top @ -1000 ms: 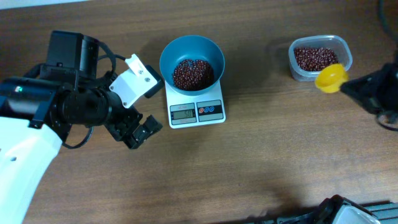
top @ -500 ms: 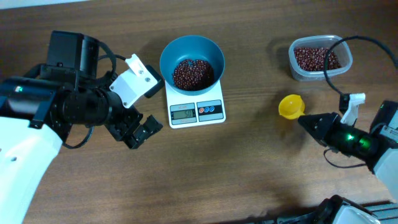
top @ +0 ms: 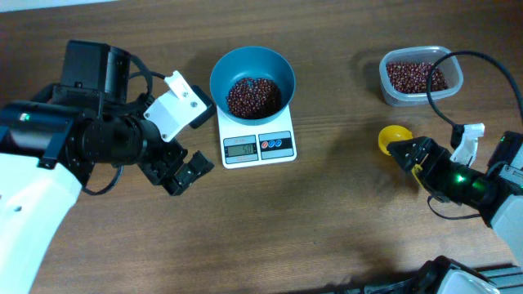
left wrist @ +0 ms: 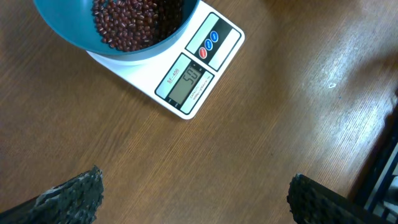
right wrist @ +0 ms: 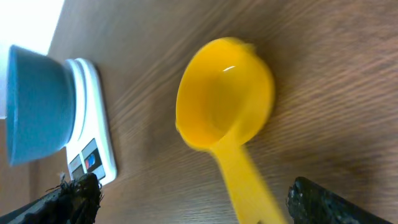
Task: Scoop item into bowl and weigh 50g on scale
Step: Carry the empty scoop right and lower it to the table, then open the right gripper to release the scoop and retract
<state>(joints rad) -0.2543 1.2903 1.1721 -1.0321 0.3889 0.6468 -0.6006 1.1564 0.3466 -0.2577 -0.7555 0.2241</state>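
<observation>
I see the light-blue bowl [top: 222, 72] sitting on top of the white scale [top: 282, 154], and a pile of small red-brown beans [top: 252, 95] lies inside it. The display [left wrist: 188, 82] on the scale shows numbers that look like 50, but they are small and I cannot read them all. My left gripper [top: 183, 170] hangs over the brown table [top: 327, 220] just to the left of the scale. Its two fingers are spread wide apart and nothing is between them. On the right side, the yellow scoop [right wrist: 224, 106] looks empty and seems to lie on the wood. Its handle points in between the fingers of my right gripper [top: 409, 152], but those fingers are spread wide too and do not touch it. Behind the scoop stands a clear tub [top: 391, 96] with more beans in it, well apart from the scale.
</observation>
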